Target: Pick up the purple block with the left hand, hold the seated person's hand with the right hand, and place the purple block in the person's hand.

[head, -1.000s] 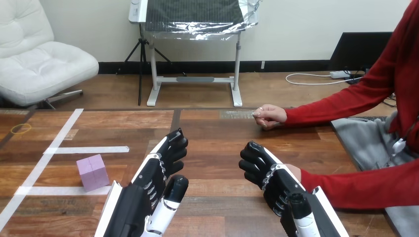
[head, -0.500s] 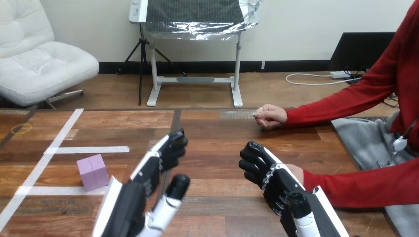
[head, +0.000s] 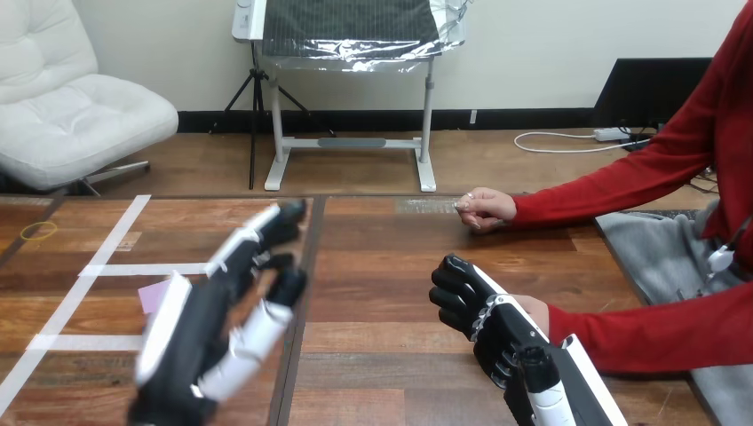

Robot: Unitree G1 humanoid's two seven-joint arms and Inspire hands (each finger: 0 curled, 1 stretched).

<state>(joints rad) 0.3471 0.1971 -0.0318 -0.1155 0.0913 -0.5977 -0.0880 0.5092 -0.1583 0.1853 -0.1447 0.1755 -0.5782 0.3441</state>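
**Robot's left hand (head: 197,330) hovers over the purple block (head: 149,298) while its right hand (head: 475,306) hangs against the person's hand (head: 533,307) above the wooden table (head: 382,266).**

The left hand hangs in the air over the table's left half, fingers spread and nearly straight, holding nothing. The purple block sits on the table behind it, between two strips of white tape (head: 133,269), with just one corner peeping past the hand's white shell. Toward the table's near right corner the right hand hangs touching the person's hand in the red sleeve; whether it grips that hand cannot be told. The person's other hand (head: 484,209) is a loose fist resting by the table's far edge, well apart from both robot hands.
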